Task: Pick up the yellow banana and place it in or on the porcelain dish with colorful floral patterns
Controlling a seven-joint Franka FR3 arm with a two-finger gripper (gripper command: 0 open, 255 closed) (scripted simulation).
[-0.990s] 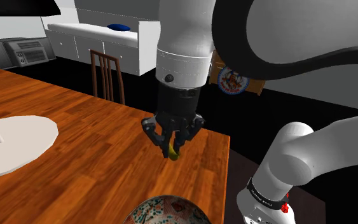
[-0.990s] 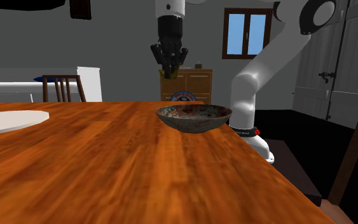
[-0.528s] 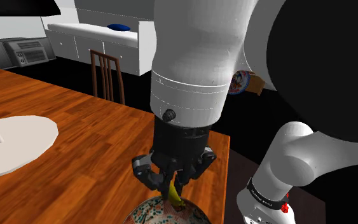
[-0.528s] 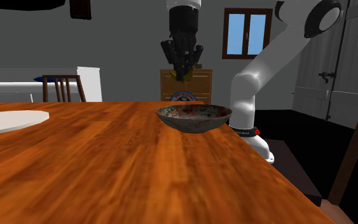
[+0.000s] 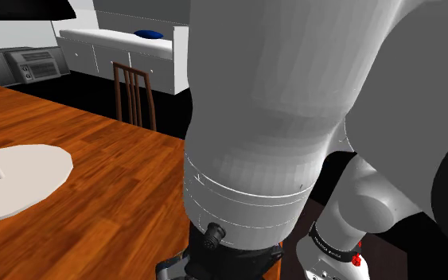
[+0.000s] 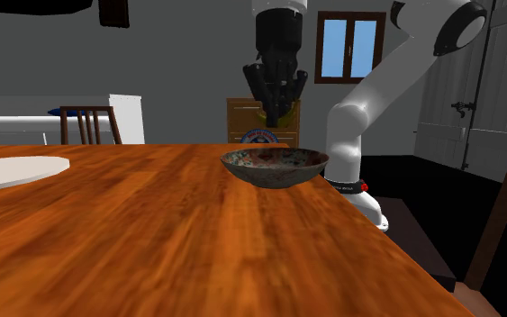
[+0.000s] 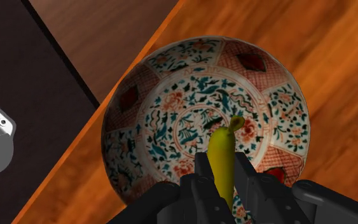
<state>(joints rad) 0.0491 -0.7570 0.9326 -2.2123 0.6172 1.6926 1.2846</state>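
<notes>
With the fingers [image 7: 246, 181] clasped on the banana [image 7: 222, 159] — it hangs over the middle of the dish [image 7: 165, 73] — we should lower it closer before we let go, so it does not roll out.

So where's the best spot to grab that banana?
Take the banana across its slim width, from above, as the gripper does now. It is long and narrow, so the fingers likely close snugly on it, leaving its end hanging toward the bowl.
</notes>
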